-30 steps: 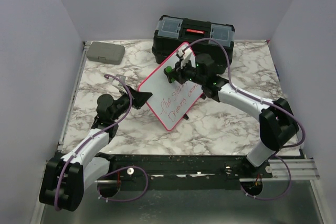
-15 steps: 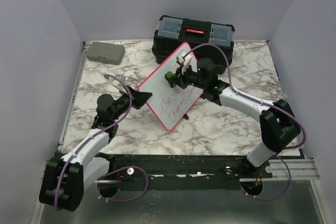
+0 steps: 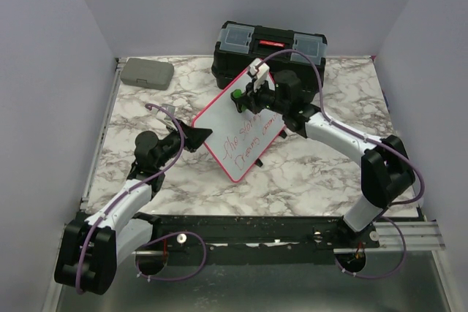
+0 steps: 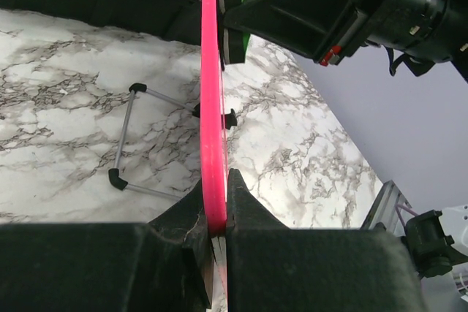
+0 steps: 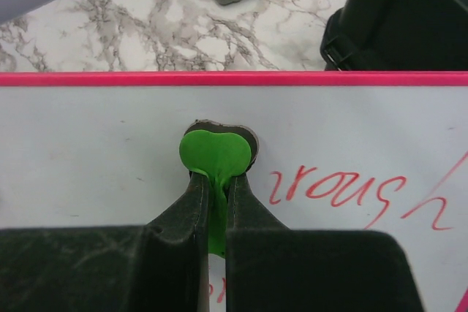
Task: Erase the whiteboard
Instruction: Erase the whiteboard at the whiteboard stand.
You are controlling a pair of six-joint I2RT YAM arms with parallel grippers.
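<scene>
Whiteboard (image 3: 232,128) propped at the centre of the marble table (image 3: 329,173), both grippers on it.
Far left corner: small grey case (image 3: 146,73), well apart from the rest. Left gripper (image 4: 217,189) is clamped on the board's pink frame at its left edge, fingers (image 4: 191,206) pressed to either side of the rim. The board stands tilted, just near of the black toolbox (image 3: 269,50). Left part of its face is blank white; red handwriting (image 5: 333,186) covers the near-right part. A thin wire stand (image 4: 126,142) with black end caps sits on the marble behind the board. Right gripper (image 5: 217,180) is closed on a green eraser (image 5: 214,153), whose pad touches the board's face near its far edge, left of the writing. Right arm reaches in from the right side.
</scene>
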